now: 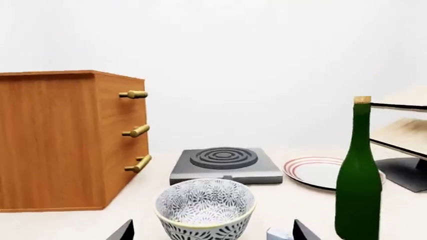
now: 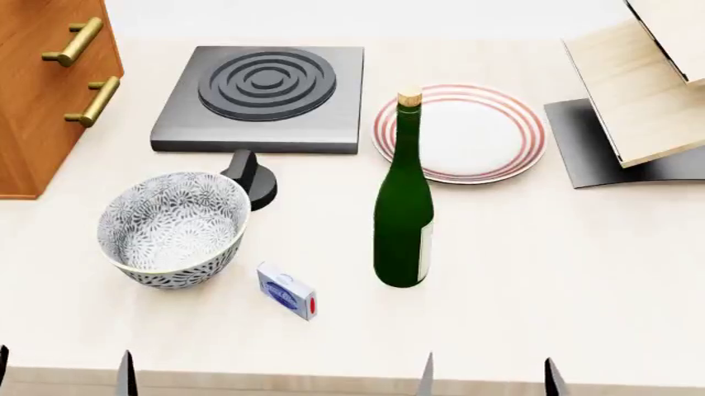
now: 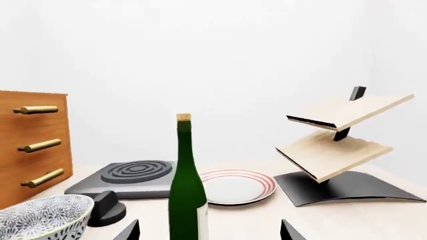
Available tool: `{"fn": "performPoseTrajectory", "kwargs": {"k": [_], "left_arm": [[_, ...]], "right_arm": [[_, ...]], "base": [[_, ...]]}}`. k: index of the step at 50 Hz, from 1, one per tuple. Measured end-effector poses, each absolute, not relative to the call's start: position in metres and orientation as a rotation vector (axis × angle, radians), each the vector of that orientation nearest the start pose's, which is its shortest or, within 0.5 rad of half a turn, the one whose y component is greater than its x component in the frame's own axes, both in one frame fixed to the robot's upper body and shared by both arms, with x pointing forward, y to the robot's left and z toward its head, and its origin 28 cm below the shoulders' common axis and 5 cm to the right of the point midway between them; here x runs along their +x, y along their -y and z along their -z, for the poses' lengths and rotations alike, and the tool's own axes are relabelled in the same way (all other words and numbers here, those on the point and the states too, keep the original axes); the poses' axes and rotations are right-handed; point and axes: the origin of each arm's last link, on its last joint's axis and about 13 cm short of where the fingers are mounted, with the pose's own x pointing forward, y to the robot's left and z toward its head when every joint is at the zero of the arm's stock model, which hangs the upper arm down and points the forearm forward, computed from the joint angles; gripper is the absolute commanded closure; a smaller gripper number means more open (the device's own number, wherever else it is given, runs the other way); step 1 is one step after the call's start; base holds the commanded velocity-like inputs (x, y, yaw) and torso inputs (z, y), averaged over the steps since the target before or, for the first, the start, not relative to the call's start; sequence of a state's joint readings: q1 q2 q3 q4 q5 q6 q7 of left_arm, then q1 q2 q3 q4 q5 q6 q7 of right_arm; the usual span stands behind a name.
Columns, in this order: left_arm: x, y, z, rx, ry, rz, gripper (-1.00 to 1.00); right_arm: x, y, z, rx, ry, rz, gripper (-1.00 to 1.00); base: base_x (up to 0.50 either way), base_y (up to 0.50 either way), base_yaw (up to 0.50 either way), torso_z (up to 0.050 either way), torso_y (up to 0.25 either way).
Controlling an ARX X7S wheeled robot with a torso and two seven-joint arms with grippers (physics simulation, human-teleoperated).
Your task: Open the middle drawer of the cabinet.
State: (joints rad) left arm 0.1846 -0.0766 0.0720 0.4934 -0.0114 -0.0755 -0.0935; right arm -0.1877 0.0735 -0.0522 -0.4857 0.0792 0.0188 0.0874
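The cabinet (image 1: 53,140) stands at the table's far left, orange-brown wood with three brass bar handles on its front. The middle drawer's handle (image 1: 136,131) sits between the top handle (image 1: 133,94) and the bottom one (image 1: 138,163). All three drawers look shut. The right wrist view also shows the cabinet (image 3: 27,150) and the middle handle (image 3: 40,145). The head view shows only the cabinet's lower part (image 2: 33,124). My left gripper (image 1: 213,232) is open and empty near the table's front edge, far from the cabinet, and shows in the head view (image 2: 64,371). My right gripper (image 3: 208,231) is open and empty (image 2: 488,379).
A patterned bowl (image 2: 173,227) stands right ahead of the left gripper. A green bottle (image 2: 404,214) stands ahead of the right gripper. A grey hob (image 2: 262,97), a black knob (image 2: 253,177), a striped plate (image 2: 468,132), a small box (image 2: 289,290) and a pale wood rack (image 2: 645,91) are on the table.
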Motion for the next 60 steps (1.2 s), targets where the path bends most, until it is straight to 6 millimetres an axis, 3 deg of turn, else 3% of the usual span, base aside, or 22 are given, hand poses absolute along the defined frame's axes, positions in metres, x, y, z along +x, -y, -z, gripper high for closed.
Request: {"fn": "performPoseTrajectory", "kwargs": {"k": [10,20,49,60], "left_arm": [[0.151,-0.201,-0.097,0.029,0.317,0.013,-1.00],[0.145,-0.201,-0.104,0.028,0.348,0.015,-1.00],[0.142,-0.200,-0.107,0.032,0.357,0.014,-1.00],[0.142,-0.199,-0.108,0.029,0.351,0.015,-1.00]], "right_arm": [[0.150,0.095,-0.101,0.047,0.363,-0.009,-1.00],[0.144,0.095,-0.111,0.060,0.385,-0.011,-1.00],[0.140,0.093,-0.115,0.054,0.383,-0.016,-1.00],[0.139,0.093,-0.115,0.057,0.399,-0.021,-1.00]], "base": [[0.00,0.00,0.00,0.000,0.000],[0.25,0.00,0.00,0.000,0.000],[0.50,0.00,0.00,0.000,0.000],[0.00,0.00,0.00,0.010,0.000]]}}
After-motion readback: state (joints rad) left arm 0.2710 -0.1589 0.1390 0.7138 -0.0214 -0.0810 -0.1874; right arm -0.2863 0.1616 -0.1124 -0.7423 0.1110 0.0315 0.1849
